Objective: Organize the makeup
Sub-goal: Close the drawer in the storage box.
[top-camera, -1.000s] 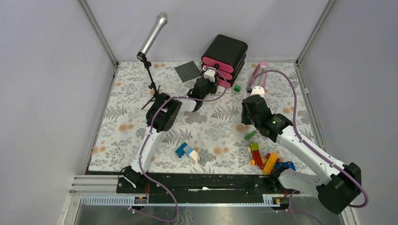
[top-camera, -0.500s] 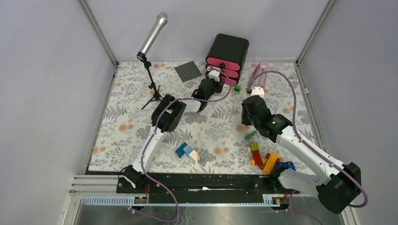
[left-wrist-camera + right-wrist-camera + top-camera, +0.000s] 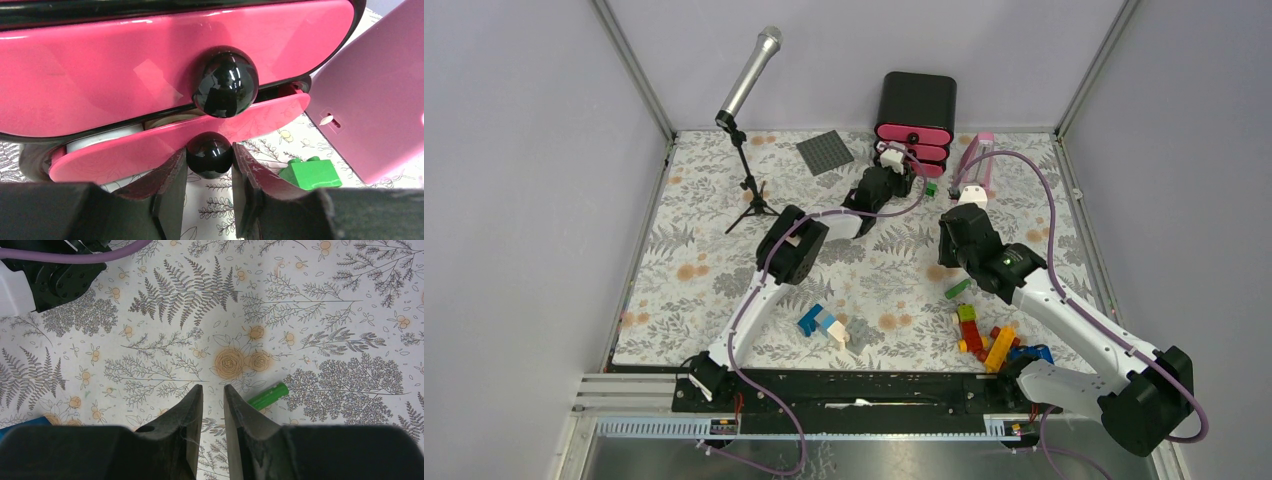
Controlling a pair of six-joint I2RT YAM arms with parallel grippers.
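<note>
A black drawer box (image 3: pixel 916 105) with pink drawer fronts stands at the back of the table. My left gripper (image 3: pixel 902 166) is shut on the black knob (image 3: pixel 209 154) of the lower pink drawer (image 3: pixel 125 156), which stands slightly open. Something white (image 3: pixel 100 139), perhaps the white tube, shows in the gap. The drawer above it, with its own knob (image 3: pixel 225 82), is closed. No other makeup is in view. My right gripper (image 3: pixel 959 245) hangs over the bare floral cloth; in the right wrist view (image 3: pixel 212 388) its jaws are almost together and empty.
A green brick (image 3: pixel 307 172) and the pink metronome (image 3: pixel 977 160) stand right of the drawers. A green stick (image 3: pixel 268 394) lies beside the right fingers. Loose bricks (image 3: pixel 989 340) lie front right, blue-white bricks (image 3: pixel 822 323) front centre. A microphone stand (image 3: pixel 749 185) and grey baseplate (image 3: pixel 825 152) are back left.
My left gripper has moved to the right on the knob, and the drawer box has slid back and turned square to the wall. The right arm has not moved.
</note>
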